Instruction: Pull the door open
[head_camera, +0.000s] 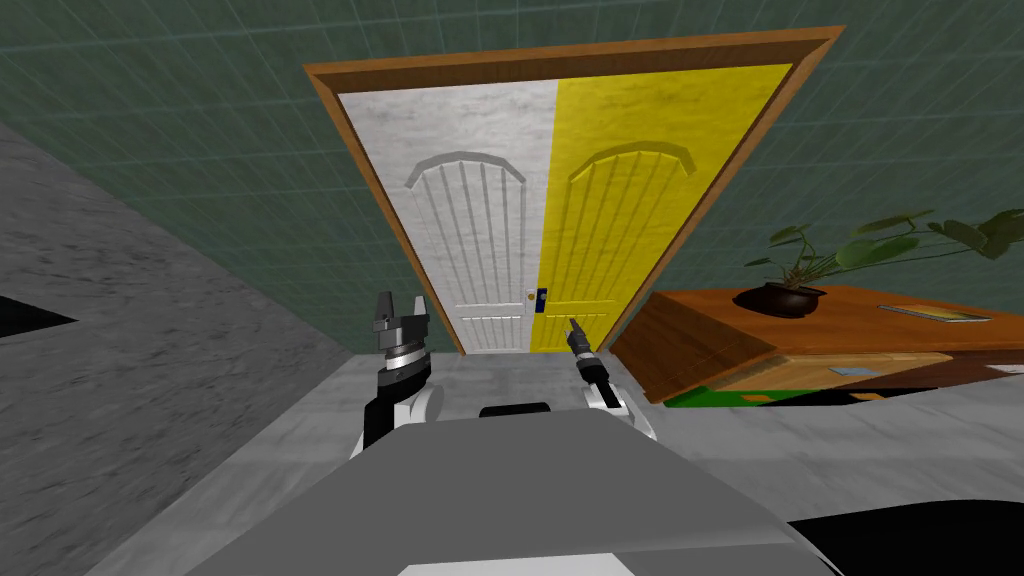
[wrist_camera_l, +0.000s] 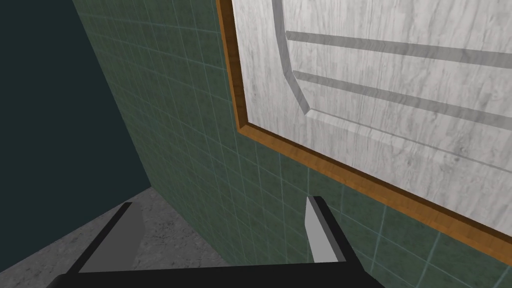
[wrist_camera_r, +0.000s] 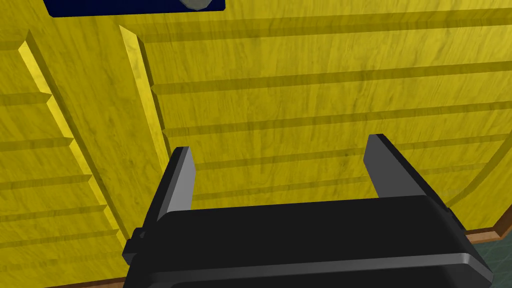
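A double door stands shut in a brown wooden frame (head_camera: 330, 95): a white leaf (head_camera: 480, 210) on the left and a yellow leaf (head_camera: 620, 200) on the right. A dark blue plate with a grey knob (head_camera: 540, 297) sits on the yellow leaf at the seam; its lower edge shows as the blue plate (wrist_camera_r: 135, 7) in the right wrist view. My right gripper (head_camera: 572, 325) (wrist_camera_r: 280, 152) is open, still well back from the yellow leaf and the knob. My left gripper (head_camera: 400, 305) (wrist_camera_l: 222, 215) is open, facing the green tiled wall and the white leaf's frame corner (wrist_camera_l: 245, 127).
A green tiled wall (head_camera: 200, 160) surrounds the door. A grey wall (head_camera: 120, 340) runs along my left. To the right stands a wooden cabinet (head_camera: 700, 340) with a potted plant (head_camera: 790, 290) and a flat book (head_camera: 935, 313) on top.
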